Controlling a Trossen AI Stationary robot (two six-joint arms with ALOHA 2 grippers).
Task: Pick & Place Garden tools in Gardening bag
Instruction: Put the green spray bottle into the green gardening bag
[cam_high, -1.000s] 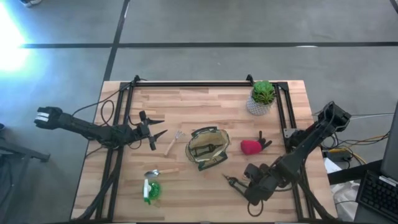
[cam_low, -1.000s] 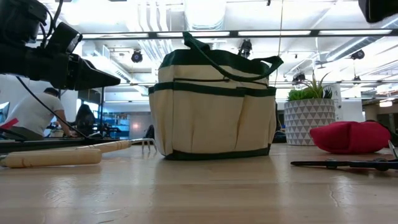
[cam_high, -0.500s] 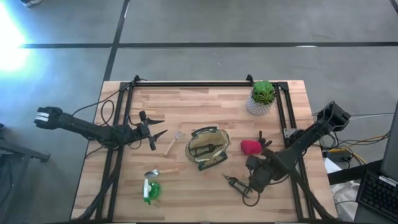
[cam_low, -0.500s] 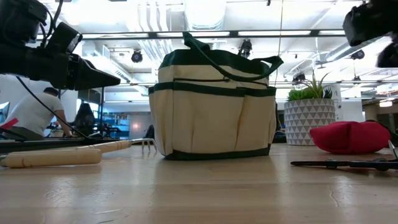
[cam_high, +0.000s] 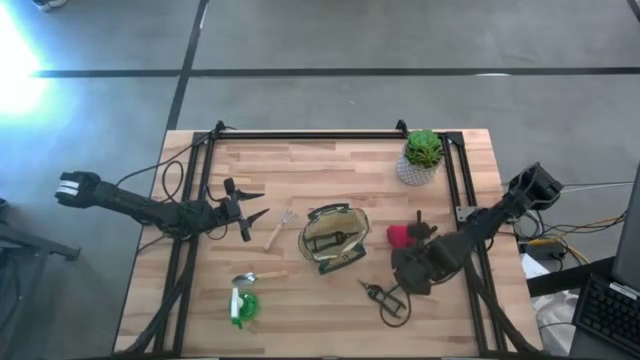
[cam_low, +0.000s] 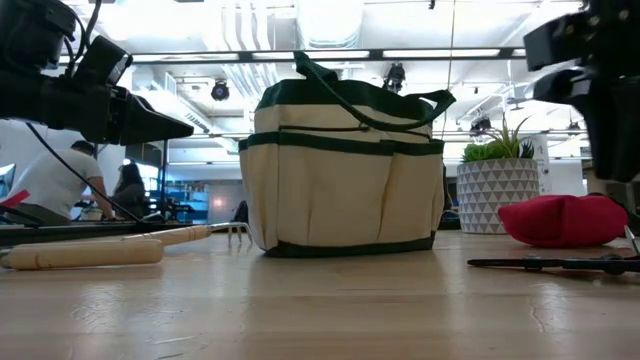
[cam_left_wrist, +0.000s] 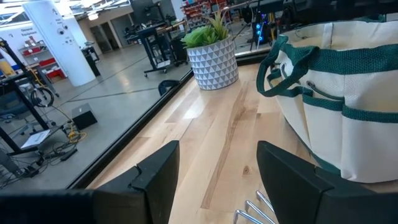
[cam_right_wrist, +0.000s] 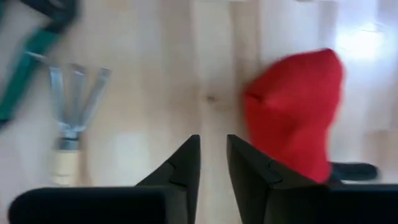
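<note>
Hovering beside the gardening bag (cam_high: 334, 239), the right gripper (cam_right_wrist: 212, 163) holds nothing, fingers narrowly apart near the red glove (cam_high: 399, 235); the left gripper (cam_high: 249, 210) waits spread.

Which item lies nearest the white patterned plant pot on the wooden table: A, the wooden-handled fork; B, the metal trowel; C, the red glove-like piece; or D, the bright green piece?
C: in the high view the red glove-like piece lies just below the white patterned plant pot on the right; the others lie left of the bag.
</note>
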